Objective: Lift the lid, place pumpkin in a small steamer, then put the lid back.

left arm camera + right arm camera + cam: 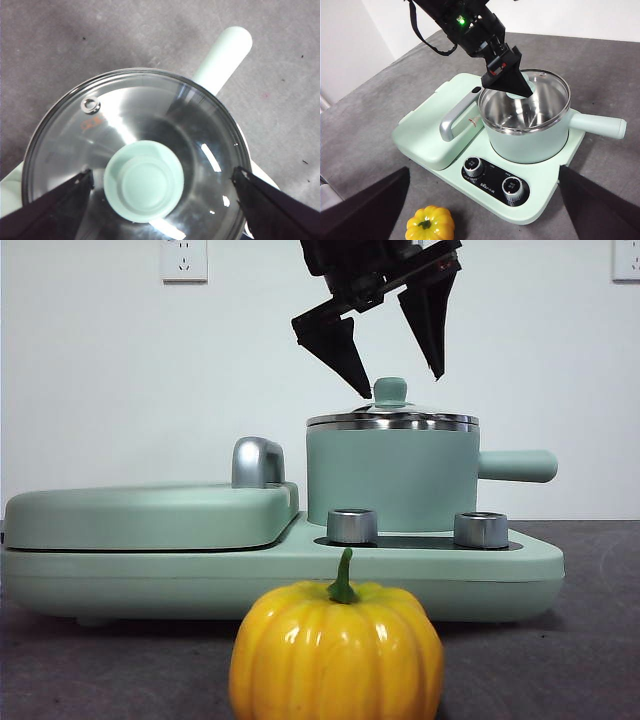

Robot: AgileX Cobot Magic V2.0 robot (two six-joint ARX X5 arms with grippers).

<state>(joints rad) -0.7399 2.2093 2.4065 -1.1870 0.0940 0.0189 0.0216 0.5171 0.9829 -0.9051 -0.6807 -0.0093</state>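
The lid [392,420], glass with a steel rim and a mint-green knob [144,181], sits on the small steamer [390,475], a mint-green pot with a straight side handle [222,60]. My left gripper [401,385] hangs open just above the lid, its jaws on either side of the knob without touching it. The right wrist view shows that same left gripper [507,82] over the steamer [527,140]. The yellow-orange pumpkin [335,655] stands on the table in front of the cooker, also visible as the pumpkin [430,225]. High and back from the cooker, my right gripper [484,169] is open and holds nothing.
The steamer stands on a mint-green cooker base [530,560] with two steel dials [352,525]. Beside it lies the wide flat griddle cover [150,510] with a chrome handle [257,462]. Grey tabletop surrounds the base.
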